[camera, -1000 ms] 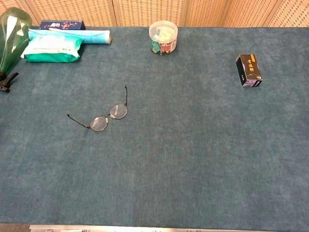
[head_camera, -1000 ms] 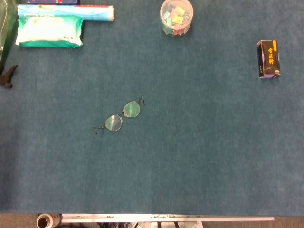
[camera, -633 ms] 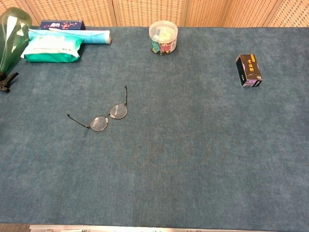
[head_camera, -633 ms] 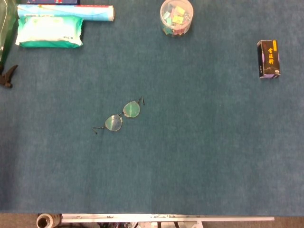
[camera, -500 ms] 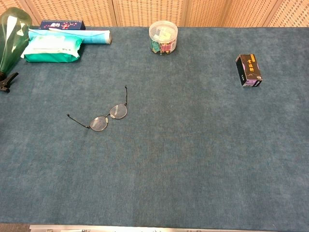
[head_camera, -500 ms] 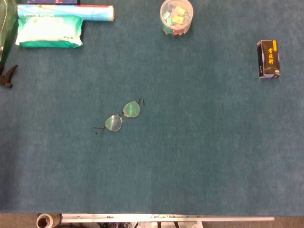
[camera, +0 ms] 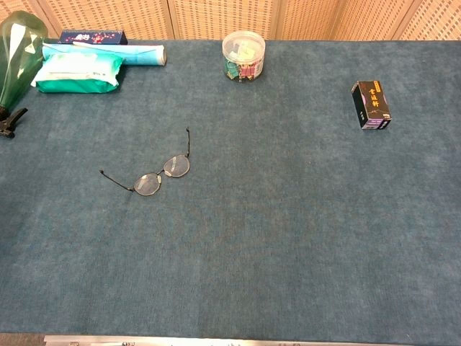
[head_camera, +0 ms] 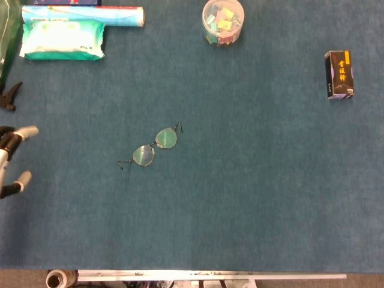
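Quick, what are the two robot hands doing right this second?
Left robot hand: just showing at the left edge of the head view, fingers apart, holding nothing.
Right robot hand: not in either view.

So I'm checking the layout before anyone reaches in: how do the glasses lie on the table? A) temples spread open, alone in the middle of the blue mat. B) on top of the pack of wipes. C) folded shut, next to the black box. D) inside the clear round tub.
A: the glasses lie with both temples spread on the blue mat, apart from the black box, the clear round tub and the pack of wipes.
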`<state>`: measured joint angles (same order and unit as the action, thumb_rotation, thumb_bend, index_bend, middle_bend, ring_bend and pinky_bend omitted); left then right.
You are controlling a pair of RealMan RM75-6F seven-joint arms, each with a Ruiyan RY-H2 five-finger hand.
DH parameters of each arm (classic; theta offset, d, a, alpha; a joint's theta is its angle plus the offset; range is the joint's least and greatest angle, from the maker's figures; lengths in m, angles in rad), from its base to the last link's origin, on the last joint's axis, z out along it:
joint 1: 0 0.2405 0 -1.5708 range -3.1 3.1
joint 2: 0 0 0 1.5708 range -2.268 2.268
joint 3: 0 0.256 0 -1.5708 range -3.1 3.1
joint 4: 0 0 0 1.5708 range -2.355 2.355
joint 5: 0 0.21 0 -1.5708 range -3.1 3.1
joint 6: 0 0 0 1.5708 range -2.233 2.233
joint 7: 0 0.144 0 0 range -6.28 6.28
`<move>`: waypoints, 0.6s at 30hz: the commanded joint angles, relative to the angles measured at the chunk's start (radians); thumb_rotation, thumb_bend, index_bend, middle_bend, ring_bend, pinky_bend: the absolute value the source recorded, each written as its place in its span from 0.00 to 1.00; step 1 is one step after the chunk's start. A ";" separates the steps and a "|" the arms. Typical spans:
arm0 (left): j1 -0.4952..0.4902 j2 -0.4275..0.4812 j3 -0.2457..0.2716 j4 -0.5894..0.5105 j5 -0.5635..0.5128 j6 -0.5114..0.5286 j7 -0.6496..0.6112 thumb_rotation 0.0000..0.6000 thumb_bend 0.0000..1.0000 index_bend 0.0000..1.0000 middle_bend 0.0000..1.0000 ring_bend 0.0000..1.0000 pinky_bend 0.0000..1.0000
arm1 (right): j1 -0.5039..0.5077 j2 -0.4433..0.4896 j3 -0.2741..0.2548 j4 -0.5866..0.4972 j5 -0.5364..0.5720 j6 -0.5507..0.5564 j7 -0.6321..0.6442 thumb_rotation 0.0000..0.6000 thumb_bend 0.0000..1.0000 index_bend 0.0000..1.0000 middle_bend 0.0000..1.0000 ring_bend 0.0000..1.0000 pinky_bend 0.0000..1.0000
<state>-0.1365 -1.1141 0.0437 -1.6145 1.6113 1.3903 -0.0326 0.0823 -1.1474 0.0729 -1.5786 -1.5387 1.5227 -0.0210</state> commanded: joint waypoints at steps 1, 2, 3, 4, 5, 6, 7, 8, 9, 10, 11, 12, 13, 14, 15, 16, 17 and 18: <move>-0.018 -0.012 0.018 0.006 0.025 -0.027 -0.042 1.00 0.14 0.11 0.05 0.08 0.19 | 0.000 -0.001 0.001 0.001 0.002 -0.001 -0.003 1.00 0.16 0.51 0.47 0.36 0.60; -0.021 -0.019 0.019 0.009 0.029 -0.031 -0.046 1.00 0.14 0.10 0.03 0.06 0.18 | 0.000 -0.001 0.001 0.002 0.004 -0.001 -0.005 1.00 0.16 0.51 0.47 0.36 0.60; -0.024 -0.028 0.021 0.015 0.033 -0.035 -0.047 1.00 0.14 0.09 0.01 0.04 0.16 | 0.000 -0.002 0.002 0.002 0.005 -0.002 -0.006 1.00 0.16 0.51 0.47 0.36 0.60; -0.027 -0.037 0.023 0.021 0.038 -0.039 -0.045 1.00 0.14 0.09 0.00 0.03 0.16 | 0.000 -0.002 0.002 0.003 0.006 -0.003 -0.008 1.00 0.16 0.51 0.47 0.36 0.60; -0.031 -0.049 0.026 0.029 0.042 -0.045 -0.042 1.00 0.14 0.09 0.00 0.01 0.15 | 0.000 -0.002 0.002 0.003 0.007 -0.003 -0.009 1.00 0.16 0.51 0.47 0.36 0.60; -0.034 -0.058 0.028 0.033 0.043 -0.050 -0.040 1.00 0.14 0.09 0.00 0.00 0.14 | 0.000 -0.002 0.002 0.003 0.006 -0.002 -0.009 1.00 0.16 0.51 0.47 0.36 0.60; -0.037 -0.070 0.029 0.037 0.044 -0.058 -0.041 1.00 0.14 0.08 0.00 0.00 0.14 | 0.000 -0.002 0.002 0.002 0.006 -0.001 -0.008 1.00 0.16 0.51 0.47 0.36 0.60; -0.040 -0.078 0.031 0.039 0.044 -0.062 -0.043 1.00 0.14 0.08 0.00 0.00 0.14 | -0.001 -0.002 0.003 0.002 0.006 0.000 -0.008 1.00 0.16 0.51 0.47 0.36 0.60; -0.042 -0.087 0.031 0.041 0.045 -0.066 -0.045 1.00 0.14 0.08 0.00 0.00 0.14 | -0.001 -0.002 0.003 0.002 0.006 0.001 -0.008 1.00 0.16 0.51 0.47 0.36 0.60; -0.046 -0.099 0.031 0.043 0.047 -0.068 -0.047 1.00 0.14 0.08 0.00 0.00 0.14 | -0.002 -0.001 0.003 0.001 0.006 0.002 -0.007 1.00 0.16 0.51 0.47 0.36 0.60; -0.048 -0.109 0.029 0.045 0.048 -0.068 -0.050 1.00 0.14 0.08 0.00 0.00 0.14 | -0.002 0.000 0.004 0.000 0.007 0.003 -0.006 1.00 0.16 0.51 0.47 0.36 0.60; -0.051 -0.118 0.028 0.047 0.050 -0.069 -0.053 1.00 0.14 0.08 0.00 0.00 0.14 | -0.002 0.000 0.004 0.000 0.007 0.004 -0.005 1.00 0.16 0.51 0.47 0.36 0.60; -0.056 -0.127 0.029 0.048 0.055 -0.072 -0.055 1.00 0.14 0.08 0.00 0.00 0.14 | -0.003 0.001 0.005 -0.001 0.007 0.006 -0.004 1.00 0.16 0.51 0.47 0.36 0.60; -0.060 -0.133 0.031 0.046 0.059 -0.076 -0.055 1.00 0.14 0.08 0.00 0.00 0.14 | -0.003 0.001 0.006 -0.002 0.007 0.007 -0.003 1.00 0.16 0.51 0.47 0.36 0.60; -0.064 -0.136 0.032 0.042 0.062 -0.081 -0.051 1.00 0.14 0.08 0.00 0.00 0.14 | -0.004 0.002 0.006 -0.002 0.007 0.008 -0.001 1.00 0.16 0.51 0.47 0.36 0.60; -0.070 -0.139 0.032 0.035 0.067 -0.086 -0.037 1.00 0.14 0.08 0.00 0.00 0.14 | -0.004 0.002 0.007 -0.003 0.008 0.008 0.000 1.00 0.16 0.51 0.47 0.36 0.60; -0.074 -0.142 0.031 0.028 0.070 -0.089 -0.023 1.00 0.14 0.08 0.00 0.00 0.14 | -0.004 0.003 0.007 -0.002 0.009 0.008 0.001 1.00 0.16 0.51 0.47 0.36 0.60; -0.078 -0.144 0.030 0.019 0.071 -0.092 -0.009 1.00 0.14 0.08 0.00 0.00 0.14 | -0.004 0.003 0.007 -0.003 0.009 0.008 0.002 1.00 0.16 0.51 0.47 0.36 0.60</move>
<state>-0.2062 -1.2526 0.0743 -1.5831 1.6767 1.3049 -0.0608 0.0785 -1.1439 0.0802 -1.5812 -1.5296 1.5303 -0.0191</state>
